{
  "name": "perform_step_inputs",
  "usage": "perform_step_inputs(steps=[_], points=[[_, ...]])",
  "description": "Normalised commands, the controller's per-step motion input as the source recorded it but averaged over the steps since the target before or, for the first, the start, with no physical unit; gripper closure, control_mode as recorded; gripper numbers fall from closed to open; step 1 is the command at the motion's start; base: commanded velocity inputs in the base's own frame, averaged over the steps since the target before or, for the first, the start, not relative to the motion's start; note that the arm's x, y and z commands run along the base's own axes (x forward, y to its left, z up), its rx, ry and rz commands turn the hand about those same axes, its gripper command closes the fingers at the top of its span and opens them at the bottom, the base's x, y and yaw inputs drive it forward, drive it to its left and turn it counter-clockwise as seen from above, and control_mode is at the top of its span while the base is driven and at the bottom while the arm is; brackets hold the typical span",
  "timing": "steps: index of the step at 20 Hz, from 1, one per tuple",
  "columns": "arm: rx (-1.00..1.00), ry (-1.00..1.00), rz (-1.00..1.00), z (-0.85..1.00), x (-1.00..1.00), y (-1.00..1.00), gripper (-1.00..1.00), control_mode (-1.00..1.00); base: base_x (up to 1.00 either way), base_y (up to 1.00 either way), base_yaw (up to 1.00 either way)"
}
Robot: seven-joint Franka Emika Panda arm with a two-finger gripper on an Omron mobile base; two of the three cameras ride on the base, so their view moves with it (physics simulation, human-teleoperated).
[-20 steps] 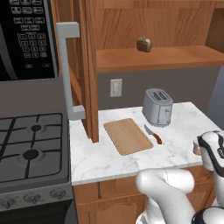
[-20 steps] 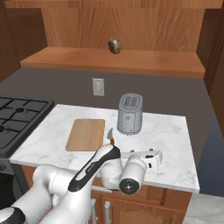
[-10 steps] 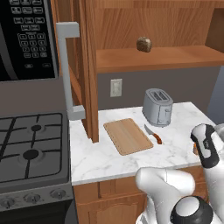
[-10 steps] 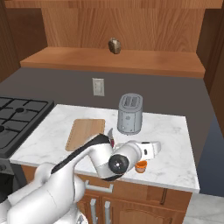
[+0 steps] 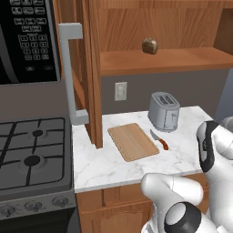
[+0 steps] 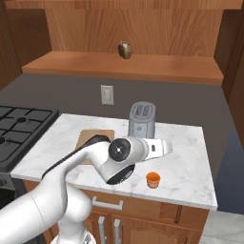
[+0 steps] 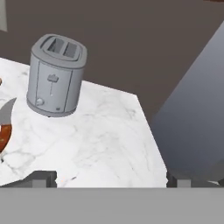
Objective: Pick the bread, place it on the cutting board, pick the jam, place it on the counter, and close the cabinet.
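Bread [image 5: 149,46] sits on the cabinet [image 5: 93,68] shelf above the toaster [image 5: 164,111]; jam [image 6: 153,179] rests on the counter [image 6: 186,157] before it. Gripper [image 7: 111,178] spread wide, empty. Cutting board [image 5: 133,141] bare, door open.

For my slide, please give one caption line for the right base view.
Bread on cabinet shelf, jam on marble counter near toaster.

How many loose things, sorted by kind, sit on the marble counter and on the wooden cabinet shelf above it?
Food items: 2, the dark-brown speckled bread chunk on the shelf and the small orange jam jar on the counter
Appliances: 1, the grey two-slot toaster
Kitchen tools: 2, the light-tan wooden cutting board and the orange-handled knife
Total: 5
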Motion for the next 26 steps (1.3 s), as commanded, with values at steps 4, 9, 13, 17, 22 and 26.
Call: perform_step_inputs(steps=[4,9,13,17,22,26], points=[[0.00,0.12,0.00,0.34,0.00,0.07,-1.00,-1.00,0.00,0.00,0.00],[0.00,0.05,0.01,0.34,0.00,0.11,-1.00,-1.00,0.00,0.00,0.00],[0.02,0.00,0.00,0.30,-0.07,0.14,-1.00,-1.00,0.00,0.00,0.00],[0.03,-0.02,0.00,0.24,-0.18,0.17,-1.00,-1.00,0.00,0.00,0.00],[0.03,-0.08,0.00,0.23,-0.31,0.18,-1.00,-1.00,0.00,0.00,0.00],[0.02,-0.14,0.00,0.25,-0.25,0.18,-1.00,-1.00,0.00,0.00,0.00]])
